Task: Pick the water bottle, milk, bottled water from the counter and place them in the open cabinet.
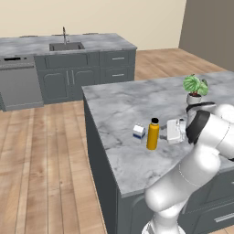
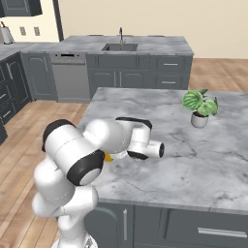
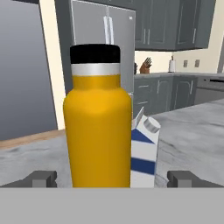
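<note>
The bottle (image 3: 97,118), orange-yellow with a black cap over a pale band, stood upright on the counter (image 1: 123,109), near its front edge in the left base view. It sat just ahead of the gripper's (image 3: 112,178) spread fingers (image 3: 41,178), with nothing yet pinched. The milk (image 3: 143,151), a white carton with blue bands, stood just behind and beside it, so close that I could not tell whether they touched. That was the likely risk: a finger pushing further in could catch the carton and tip it, or closing off-centre could shove the tall bottle over. A plant (image 1: 195,87) stood well apart.
</note>
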Robot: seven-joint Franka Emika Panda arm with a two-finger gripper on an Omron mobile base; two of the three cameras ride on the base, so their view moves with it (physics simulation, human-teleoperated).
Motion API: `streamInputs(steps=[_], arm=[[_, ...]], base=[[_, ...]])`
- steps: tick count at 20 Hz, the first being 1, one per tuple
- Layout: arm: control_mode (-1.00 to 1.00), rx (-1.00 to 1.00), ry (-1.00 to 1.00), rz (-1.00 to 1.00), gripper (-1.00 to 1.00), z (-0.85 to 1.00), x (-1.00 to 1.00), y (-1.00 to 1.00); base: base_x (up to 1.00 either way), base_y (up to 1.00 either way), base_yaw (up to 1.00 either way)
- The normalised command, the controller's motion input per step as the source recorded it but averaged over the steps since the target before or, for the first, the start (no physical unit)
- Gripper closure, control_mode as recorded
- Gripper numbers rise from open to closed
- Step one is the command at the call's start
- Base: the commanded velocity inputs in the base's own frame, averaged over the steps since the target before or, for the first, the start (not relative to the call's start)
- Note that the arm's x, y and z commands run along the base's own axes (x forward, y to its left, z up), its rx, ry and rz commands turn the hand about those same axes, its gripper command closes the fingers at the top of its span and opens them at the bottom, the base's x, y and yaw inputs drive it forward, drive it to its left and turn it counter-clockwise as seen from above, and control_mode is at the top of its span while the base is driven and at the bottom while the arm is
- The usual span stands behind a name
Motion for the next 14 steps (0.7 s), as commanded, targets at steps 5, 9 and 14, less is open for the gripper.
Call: streamInputs(steps=[5,9,14], arm=[[-1.00,0.00,0.00,0.04,-1.00,-0.04,0.02,0.00],[-1.00,0.00,0.00,0.05,-1.00,0.00,0.00,0.14],[-1.00,0.00,0.00,0.05,-1.00,0.00,0.00,0.23]], base=[[0.00,0.00,0.00],[0.00,0.00,0.00],[0.00,0.00,0.00]])
